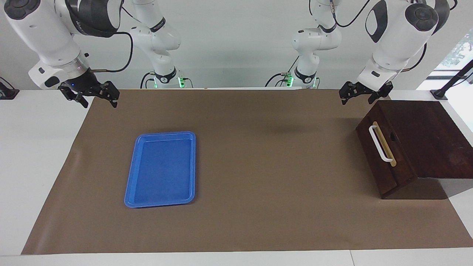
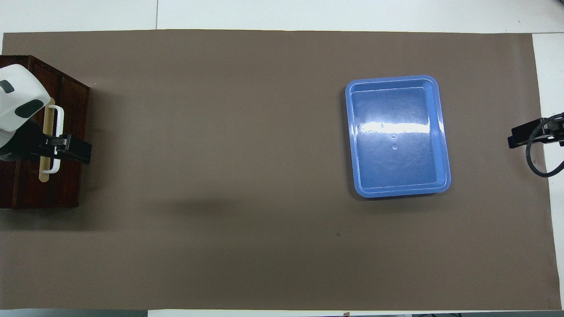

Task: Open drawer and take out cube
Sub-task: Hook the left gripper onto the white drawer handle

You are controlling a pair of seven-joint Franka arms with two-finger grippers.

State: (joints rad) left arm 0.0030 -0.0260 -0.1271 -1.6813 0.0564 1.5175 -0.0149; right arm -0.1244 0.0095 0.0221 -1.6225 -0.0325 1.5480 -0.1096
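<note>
Hanging left gripper (image 1: 357,99): up in the air at the upper edge of the facing view, over the rim of the brown mat (image 1: 258,166) just beside the cabinet (image 1: 432,140); fingers spread wide, holding nothing, touching nothing.
Left gripper from overhead (image 2: 66,147): at mid-height on the frame edge, it lies across the white bar handle (image 2: 59,119); this is mere overlap, since the facing view shows it well clear of the handle (image 1: 380,144).
Right gripper (image 1: 99,102): waiting in the upper corner of the facing view at the right arm's end, over the edge where the mat meets the white table (image 1: 37,147); fingers spread, nothing between them.
Right gripper from overhead (image 2: 524,136): only its dark tip and a cable loop show; the frame edge cuts off the rest.
Drawer (image 1: 375,159): shut, its dark front flush in the cabinet, so its inside is hidden; handle on a tan strip, front turned toward the middle of the mat.
Drawer from overhead (image 2: 72,185): partly covered by the left arm's white wrist; the cabinet (image 2: 17,189) is cut off at the frame edge.
Cube: not to be seen in either view.
Blue plastic tray (image 1: 162,133): flat on the mat in the half toward the right arm's end, well apart from the cabinet and both grippers; its floor shows glare in the overhead view (image 2: 392,79).
</note>
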